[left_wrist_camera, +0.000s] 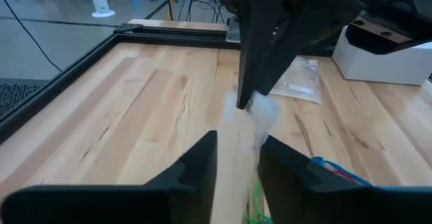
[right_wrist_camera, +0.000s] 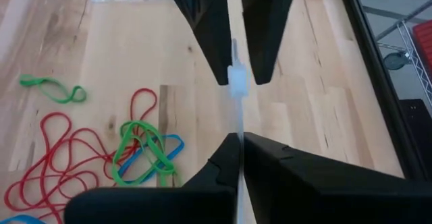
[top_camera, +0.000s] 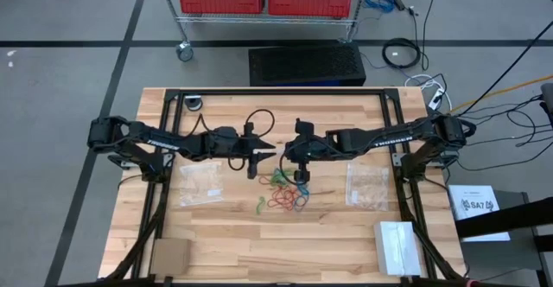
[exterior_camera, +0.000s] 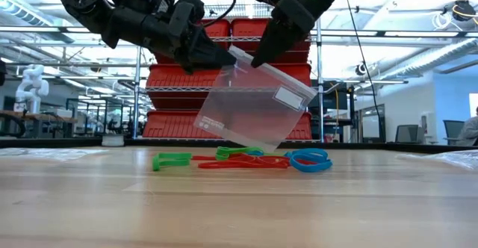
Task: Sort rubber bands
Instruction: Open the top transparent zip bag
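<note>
A clear zip bag [exterior_camera: 258, 106] hangs tilted over the table's middle, between my two grippers. My right gripper [right_wrist_camera: 239, 137] is shut on its top edge. My left gripper [left_wrist_camera: 237, 143] faces it from the table's left and is open. Its fingertips stand on either side of the same edge [right_wrist_camera: 237, 82], with a gap showing beside it. The rubber bands [top_camera: 285, 196] lie loose on the wood right under the bag: red, green and blue loops [exterior_camera: 246, 158], and several more in the right wrist view [right_wrist_camera: 101, 150]. My right gripper pinches the zip bag's top edge [right_wrist_camera: 239, 124] between its two shut fingers. It comes slanting down from the table's right side. The bag hangs below the fingers, tilted, with its lower corner [exterior_camera: 260, 146] just over the rubber bands.
Two more clear bags lie flat on the table, one left [top_camera: 200, 183] and one right [top_camera: 367, 186] of the bands. A white box [top_camera: 397, 245] sits near the front right corner, a cardboard piece [top_camera: 171, 257] near the front left. A black cable [top_camera: 259, 118] loops behind the grippers.
</note>
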